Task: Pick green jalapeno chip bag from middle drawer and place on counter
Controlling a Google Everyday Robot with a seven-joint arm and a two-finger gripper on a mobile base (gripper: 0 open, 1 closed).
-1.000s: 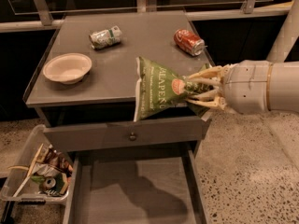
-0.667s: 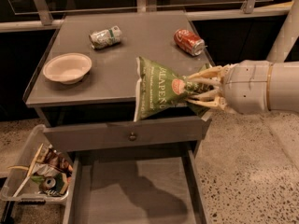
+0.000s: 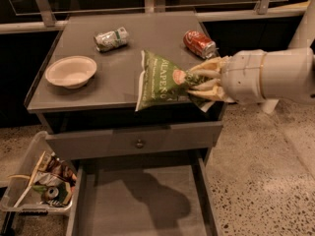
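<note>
My gripper (image 3: 199, 84) comes in from the right and is shut on the right end of the green jalapeno chip bag (image 3: 160, 79). The bag hangs in the air, tilted, over the front right edge of the counter (image 3: 123, 82). The middle drawer (image 3: 142, 200) is pulled open below, and the bag's shadow falls on its grey floor. Nothing else lies in the drawer.
On the counter are a pale bowl (image 3: 71, 71) at the left, a crushed green-and-white can (image 3: 111, 38) at the back and a red can (image 3: 200, 44) at the back right. The knobbed top drawer (image 3: 140, 142) is closed. A clear bin of wrappers (image 3: 42, 183) sits on the floor at the left.
</note>
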